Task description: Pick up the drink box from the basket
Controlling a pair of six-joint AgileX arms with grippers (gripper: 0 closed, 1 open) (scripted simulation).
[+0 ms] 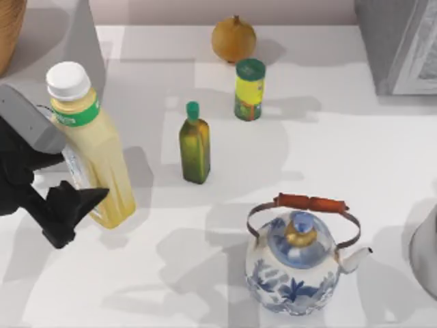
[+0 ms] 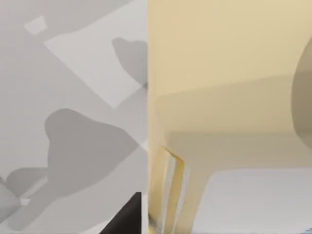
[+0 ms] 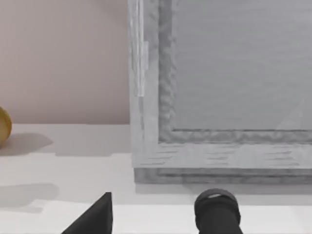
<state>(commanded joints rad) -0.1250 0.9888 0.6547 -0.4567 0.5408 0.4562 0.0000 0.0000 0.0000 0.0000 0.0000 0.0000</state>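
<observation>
Slippage is your main worry here. Your left gripper (image 1: pixel 68 198) sits at the table's 9 o'clock edge, its dark fingers around the lower half of the drink box (image 1: pixel 95 154). The left wrist view has the pale-yellow wall hard up against the camera, so I judge the claw clamped on the bottle, though the contact itself is hidden from above. The hold is low on a tall body with the weight above it, so a quick swing could tip the bottle in the fingers or let it slide out.

The drink box is well clear of the basket (image 1: pixel 9 31), whose woven edge shows at 11 o'clock. It leans over the table surface, and whether its base touches the table I cannot tell. Its long axis runs from the base at about 5 o'clock up to the white cap at 11 o'clock, so the cap points toward the basket.

The small olive bottle (image 1: pixel 194 147) stands nearby at 3 o'clock of it; a sideways sweep could knock it.

Your right arm is parked off at 3 o'clock; whether its claw is open I cannot tell.
</observation>
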